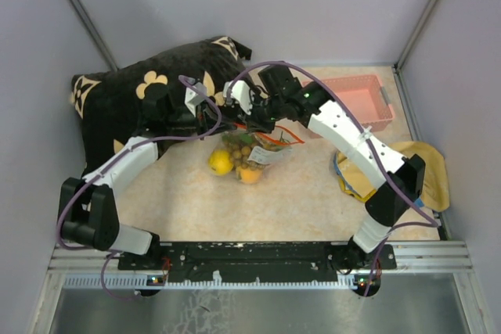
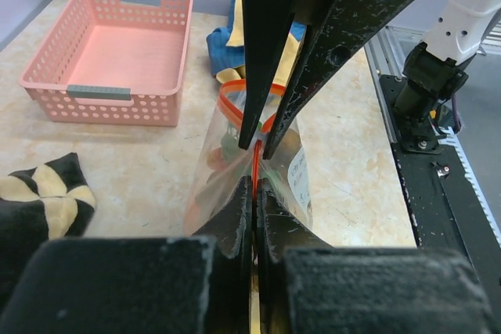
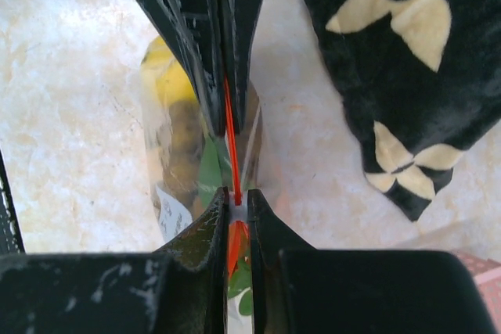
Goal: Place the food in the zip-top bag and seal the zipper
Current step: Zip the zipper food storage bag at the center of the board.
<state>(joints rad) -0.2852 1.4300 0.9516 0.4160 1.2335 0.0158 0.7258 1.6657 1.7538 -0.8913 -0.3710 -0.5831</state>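
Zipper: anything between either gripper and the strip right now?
Yes, the pale grey zipper slider, at the right gripper. The left gripper is shut directly on the zipper strip and the right gripper on the slider, facing each other along the strip. The zip-top bag hangs below with the food inside.

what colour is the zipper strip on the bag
Orange-red; the zipper shows best in the right wrist view.
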